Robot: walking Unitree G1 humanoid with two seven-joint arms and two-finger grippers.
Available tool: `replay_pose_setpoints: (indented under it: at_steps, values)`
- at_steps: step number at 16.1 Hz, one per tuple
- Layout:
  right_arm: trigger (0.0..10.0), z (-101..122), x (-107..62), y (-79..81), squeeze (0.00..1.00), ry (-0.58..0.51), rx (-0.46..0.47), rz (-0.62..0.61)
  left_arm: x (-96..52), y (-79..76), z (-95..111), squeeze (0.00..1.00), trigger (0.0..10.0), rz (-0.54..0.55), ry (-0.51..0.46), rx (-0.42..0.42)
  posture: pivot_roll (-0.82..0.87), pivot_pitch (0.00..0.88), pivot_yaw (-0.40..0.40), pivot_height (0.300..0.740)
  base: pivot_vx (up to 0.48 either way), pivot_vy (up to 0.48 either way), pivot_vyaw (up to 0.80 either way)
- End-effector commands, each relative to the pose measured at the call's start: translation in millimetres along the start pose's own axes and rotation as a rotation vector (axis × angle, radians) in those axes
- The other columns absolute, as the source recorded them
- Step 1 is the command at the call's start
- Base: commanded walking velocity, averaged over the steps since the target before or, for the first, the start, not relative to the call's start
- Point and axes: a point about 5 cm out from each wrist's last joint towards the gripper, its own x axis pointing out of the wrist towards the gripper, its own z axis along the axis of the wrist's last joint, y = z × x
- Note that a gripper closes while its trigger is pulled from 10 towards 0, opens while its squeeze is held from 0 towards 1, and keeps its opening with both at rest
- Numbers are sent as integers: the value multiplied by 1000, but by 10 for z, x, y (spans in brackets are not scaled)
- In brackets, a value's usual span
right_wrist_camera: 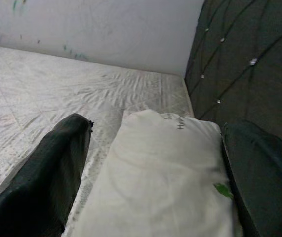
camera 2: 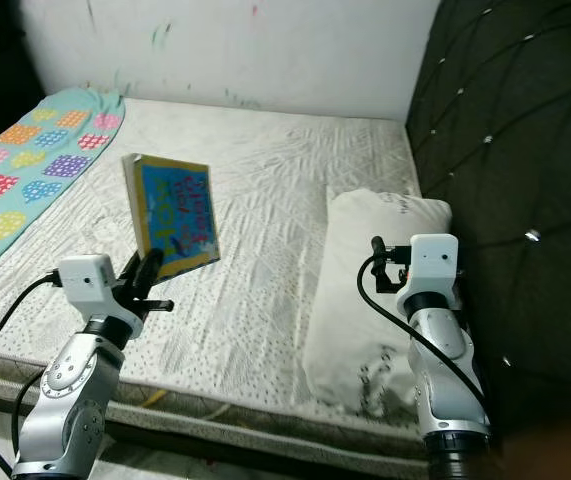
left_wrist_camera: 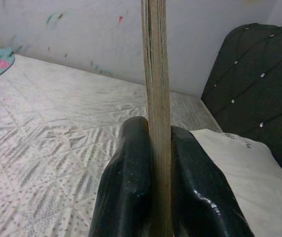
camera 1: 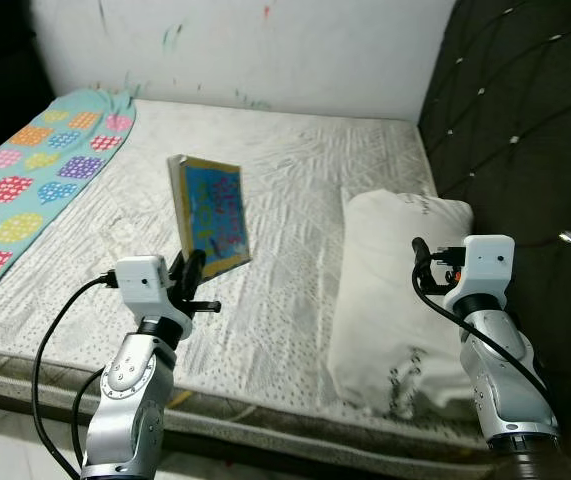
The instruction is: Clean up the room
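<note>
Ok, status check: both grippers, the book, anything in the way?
Left gripper shut on book, held upright above the mattress. Right gripper open, fingers above the white pillow. Patterned blanket far left; nothing blocking.

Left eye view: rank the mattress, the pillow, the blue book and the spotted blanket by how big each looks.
1. Mattress, by far the largest.
2. Pillow.
3. Spotted blanket, running off the picture's edge, so its rank against the pillow is unsure.
4. Blue book, held up in the left gripper, smallest.
</note>
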Motion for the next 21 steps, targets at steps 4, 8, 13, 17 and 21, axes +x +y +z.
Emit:
replay_pose_setpoints:
  at_steps: [4, 8, 13, 17, 21]
  values:
    - [10000, 5, 7, -1, 0, 3, 1, -6, 29, -11, 147, 0, 10000, -18, -68, 16, -117, 0, 27, 740, 394, 0, 0]
    - [10000, 6, 8, -7, 0, 3, -1, -8, 33, 3, 116, 0, 10000, 6, -47, 9, -119, 0, 27, 740, 164, 0, 0]
    - [10000, 3, 5, -20, 0, 5, -3, -11, 31, -2, 103, 0, 10000, 15, -41, -9, -119, 0, 27, 740, 0, 0, 0]
    - [10000, 6, 7, -15, 0, 4, -2, -8, 32, -4, 104, 0, 10000, 21, -40, -14, -118, 0, 25, 740, 0, 180, 0]
    - [10000, 6, 10, -13, 0, 5, -4, -7, 32, -4, 102, 0, 10000, 22, -39, -20, -118, 0, 25, 740, 0, 480, 0]
